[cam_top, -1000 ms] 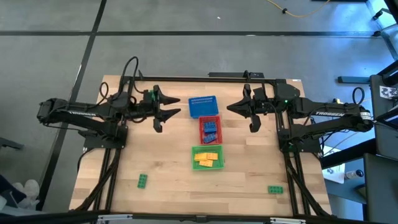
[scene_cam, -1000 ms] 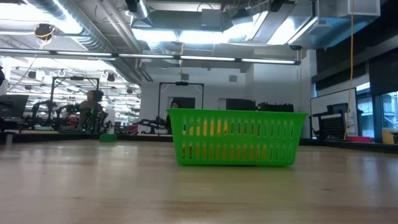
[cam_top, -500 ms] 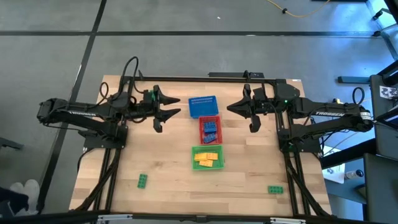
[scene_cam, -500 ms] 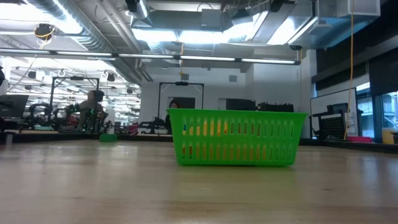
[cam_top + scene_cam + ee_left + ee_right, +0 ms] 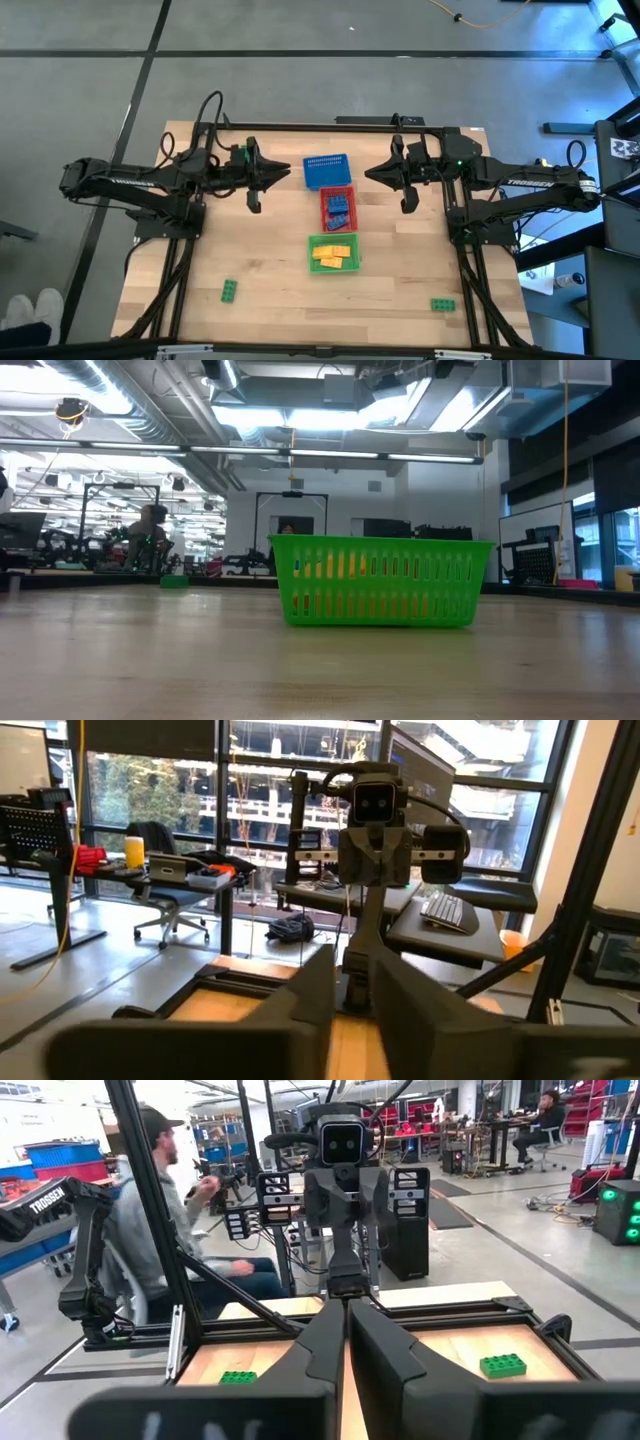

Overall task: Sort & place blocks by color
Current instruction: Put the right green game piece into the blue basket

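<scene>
Two green blocks [image 5: 229, 290] [image 5: 442, 304] lie flat on the table near its front edge. Blue blocks [image 5: 339, 205] lie in the red basket [image 5: 324, 208], and yellow blocks [image 5: 333, 256] in the green basket [image 5: 312, 252] [image 5: 380, 580]. My left gripper [image 5: 287, 171] [image 5: 355, 982] hovers left of the blue basket [image 5: 326, 172], its fingers a narrow gap apart with nothing between them. My right gripper [image 5: 368, 172] [image 5: 345, 1318] hovers right of the baskets, shut on nothing. Two green blocks [image 5: 237, 1377] [image 5: 502, 1365] show past its fingers.
The three baskets stand in a row down the table's middle, blue farthest and green nearest. Bare wood lies on both sides of them. A person [image 5: 150, 1230] sits beyond the table, and someone's shoes [image 5: 25, 312] show on the floor at the near left.
My left gripper's fingers have drawn together from wide apart to a narrow gap, staying in place and taking hold of nothing.
</scene>
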{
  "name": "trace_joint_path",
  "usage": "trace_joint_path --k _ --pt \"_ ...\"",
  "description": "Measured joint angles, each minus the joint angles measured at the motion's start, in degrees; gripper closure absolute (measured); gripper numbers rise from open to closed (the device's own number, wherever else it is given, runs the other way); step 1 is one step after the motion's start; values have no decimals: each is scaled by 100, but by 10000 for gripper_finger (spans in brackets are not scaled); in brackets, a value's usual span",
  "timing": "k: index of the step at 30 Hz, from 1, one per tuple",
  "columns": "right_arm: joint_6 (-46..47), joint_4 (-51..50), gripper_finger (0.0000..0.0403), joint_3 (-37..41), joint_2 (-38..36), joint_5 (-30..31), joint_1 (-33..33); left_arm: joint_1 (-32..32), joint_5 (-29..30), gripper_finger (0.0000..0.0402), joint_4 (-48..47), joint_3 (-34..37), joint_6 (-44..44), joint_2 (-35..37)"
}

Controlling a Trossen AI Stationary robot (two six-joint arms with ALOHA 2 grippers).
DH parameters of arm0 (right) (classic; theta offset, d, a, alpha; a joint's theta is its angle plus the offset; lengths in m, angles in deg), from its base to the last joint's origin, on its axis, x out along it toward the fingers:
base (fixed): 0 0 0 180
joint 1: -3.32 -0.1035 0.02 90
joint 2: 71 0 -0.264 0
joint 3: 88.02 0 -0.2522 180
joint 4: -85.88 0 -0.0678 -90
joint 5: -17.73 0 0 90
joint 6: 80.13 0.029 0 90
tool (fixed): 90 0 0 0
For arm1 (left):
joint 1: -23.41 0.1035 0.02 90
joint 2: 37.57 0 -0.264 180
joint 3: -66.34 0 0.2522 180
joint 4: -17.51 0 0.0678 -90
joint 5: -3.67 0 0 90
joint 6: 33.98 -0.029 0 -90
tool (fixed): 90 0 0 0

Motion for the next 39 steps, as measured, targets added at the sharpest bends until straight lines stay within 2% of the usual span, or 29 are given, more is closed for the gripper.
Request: trace_joint_path --k 3,26,29,33,39 --pt "-7 0 379 0 0 0 1 0 -2 392 -100 0 1 0" --pt "-7 2 379 0 0 1 0 0 -9 401 -116 -2 -2 0" --pt "250 4 376 0 0 348 -1 0 -9 401 -127 -2 -2 0" --pt "443 0 339 0 0 713 3 0 -9 401 -153 -2 -2 0" --pt "431 -110 225 0 0 732 1 -1 -13 401 -153 -2 2 0"
